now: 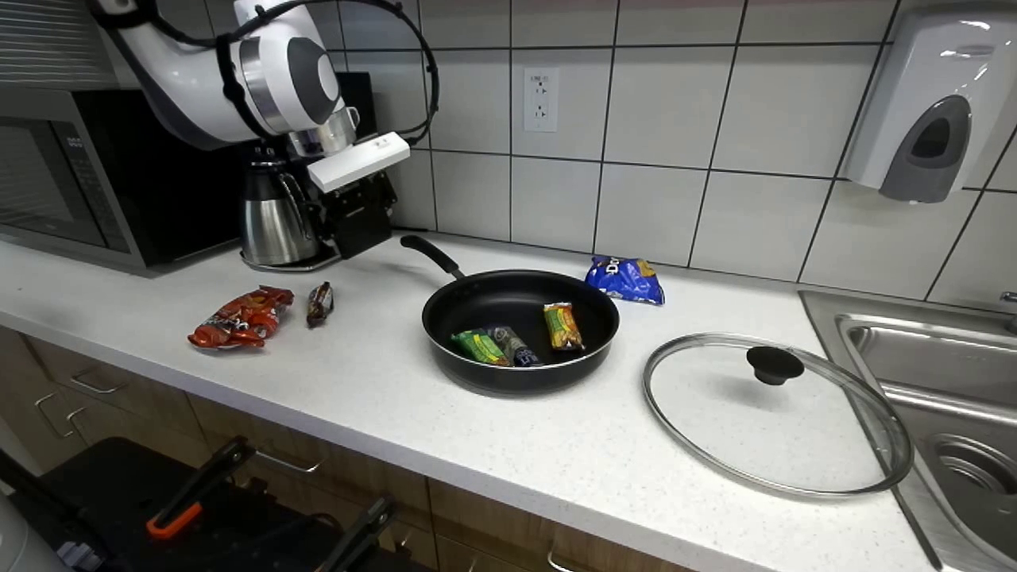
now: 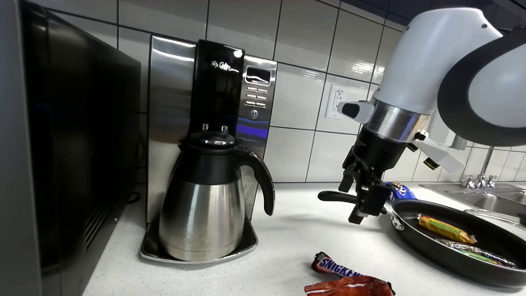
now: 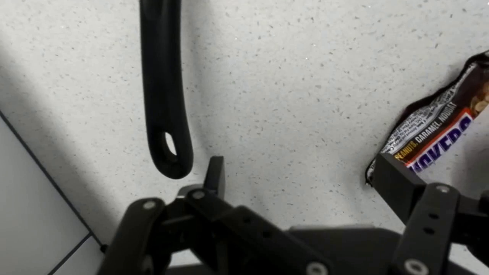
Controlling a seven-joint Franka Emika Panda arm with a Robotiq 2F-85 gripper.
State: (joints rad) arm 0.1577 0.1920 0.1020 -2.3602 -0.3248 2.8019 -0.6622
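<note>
Three bars in one pan

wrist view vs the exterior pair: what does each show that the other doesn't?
Wrist only: the pan handle is pierced at its tip; the chocolate bar reads "caramel, nougat".
Exterior only: pan body, red bag, blue bag, glass lid, coffee pot, sink.
Both: that handle and bar, the counter, and the fingers, open and empty.

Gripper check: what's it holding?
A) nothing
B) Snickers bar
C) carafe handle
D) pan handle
A: in the wrist view the gripper stands open, its jaws wide apart with speckled countertop showing between them and the pan handle off to one side.
</note>
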